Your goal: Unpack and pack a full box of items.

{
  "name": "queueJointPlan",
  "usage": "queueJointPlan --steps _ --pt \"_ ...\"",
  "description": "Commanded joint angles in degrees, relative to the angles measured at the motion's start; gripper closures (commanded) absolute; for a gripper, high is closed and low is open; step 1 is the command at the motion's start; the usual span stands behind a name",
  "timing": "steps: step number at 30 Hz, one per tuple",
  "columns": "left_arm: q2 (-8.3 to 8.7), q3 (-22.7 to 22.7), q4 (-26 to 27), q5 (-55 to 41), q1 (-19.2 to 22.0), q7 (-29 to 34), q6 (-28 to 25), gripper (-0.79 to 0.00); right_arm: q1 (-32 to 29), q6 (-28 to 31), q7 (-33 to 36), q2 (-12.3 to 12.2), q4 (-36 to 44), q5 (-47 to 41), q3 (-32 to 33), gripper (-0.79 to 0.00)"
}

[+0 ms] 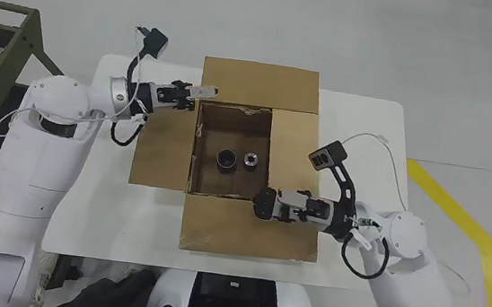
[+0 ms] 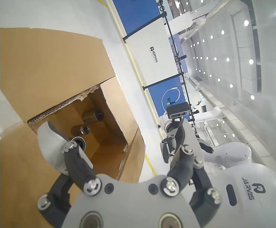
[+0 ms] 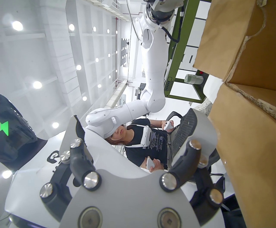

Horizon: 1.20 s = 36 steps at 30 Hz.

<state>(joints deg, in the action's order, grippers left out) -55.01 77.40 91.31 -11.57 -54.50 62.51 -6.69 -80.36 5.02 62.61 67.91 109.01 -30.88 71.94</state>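
Cardboard box [image 1: 253, 84] sits on the table [image 1: 358, 120], flaps splayed for access; three metal cylinders [image 1: 227, 159] remain inside; left gripper [image 1: 206, 90] and right gripper [image 1: 261, 203] hover at opposite rims, both spread and empty, likely poised for unpacking.

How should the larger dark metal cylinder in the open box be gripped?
Probably grip the cylinder across its round outer wall, jaws coming straight down: it seems to stand upright, hollow end up, and the box walls block a sideways approach.
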Motion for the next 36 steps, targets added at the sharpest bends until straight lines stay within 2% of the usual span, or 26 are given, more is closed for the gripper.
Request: queueJointPlan --steps 1,10,17,36 --pt "-0.24 -1.64 0.17 0.35 0.87 -0.79 0.73 -0.785 -1.34 -0.1 1.03 -0.32 0.46 -0.39 1.3 -0.785" --pt "-2.38 -11.62 -1.8 1.04 6.19 -5.8 4.01 -0.785 -6.15 -0.39 4.1 -1.49 1.71 -0.56 4.85 -0.785" --pt "-3.74 -16.6 -3.29 2.38 8.63 -9.11 5.11 -0.785 -6.61 0.13 2.62 -1.76 0.93 -0.6 4.87 -0.785" --pt "-4.01 -17.39 -3.4 2.62 8.93 -9.69 5.24 -0.785 -6.55 0.2 1.96 -1.77 0.91 -0.48 4.7 -0.785"
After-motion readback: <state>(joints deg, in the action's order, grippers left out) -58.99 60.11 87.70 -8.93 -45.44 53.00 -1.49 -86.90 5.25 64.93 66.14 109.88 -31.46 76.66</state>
